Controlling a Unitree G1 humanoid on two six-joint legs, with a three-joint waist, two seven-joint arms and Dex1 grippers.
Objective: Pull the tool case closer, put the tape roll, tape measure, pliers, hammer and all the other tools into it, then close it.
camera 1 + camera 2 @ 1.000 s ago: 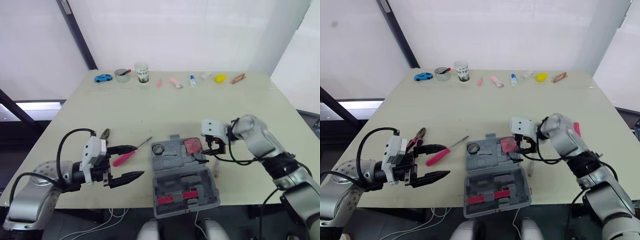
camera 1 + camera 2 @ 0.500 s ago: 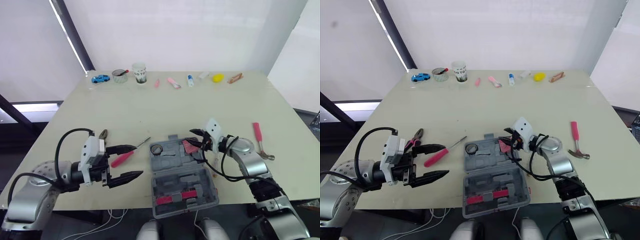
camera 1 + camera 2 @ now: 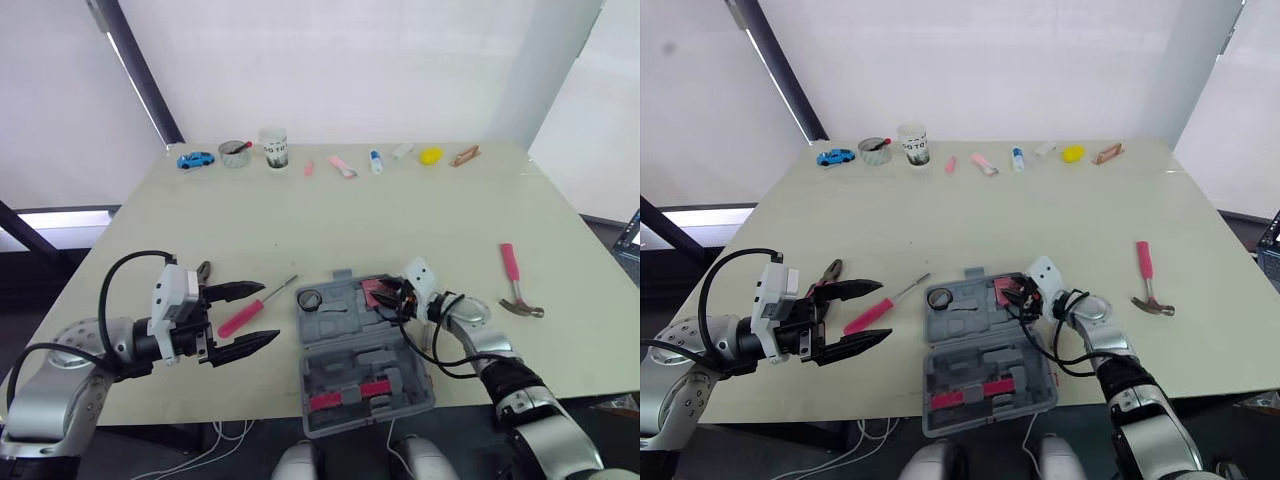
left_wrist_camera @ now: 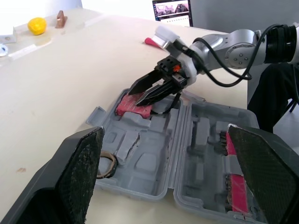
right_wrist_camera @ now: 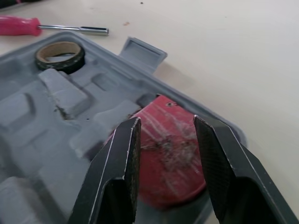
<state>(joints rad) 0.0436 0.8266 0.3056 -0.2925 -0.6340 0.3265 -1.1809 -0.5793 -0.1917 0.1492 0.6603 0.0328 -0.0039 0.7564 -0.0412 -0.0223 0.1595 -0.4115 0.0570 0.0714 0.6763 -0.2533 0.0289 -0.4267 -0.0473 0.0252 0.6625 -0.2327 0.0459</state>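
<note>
- Two of the task's items lie inside the open tool case [image 3: 345,330], which sits on the tabletop [image 3: 400,210] close to its near edge. The tape roll [image 3: 313,298] is in one far corner pocket and the red tape measure [image 5: 170,154] is in the other.
- My right tool [image 5: 166,120] hangs right over the tape measure, fingers a narrow gap apart with one to each side of the red body. I can't tell whether they touch it, but it looks to me to be resting in its pocket, not gripped.
- I judge the step in hand to be seating the tape measure. To do it well, I'd check that it lies flat and below the pocket's rim. Then I'd lift straight up, so that neither finger drags it back out.
- My left tool [image 3: 884,310] hovers wide open to the left of the case, just beside the pink-handled screwdriver [image 3: 240,318]. The pliers [image 3: 828,272] lie near its far side.
- Off to the right, the hammer [image 3: 510,268] lies on the tabletop well apart from the case, so I'd give it to the right arm.
</note>
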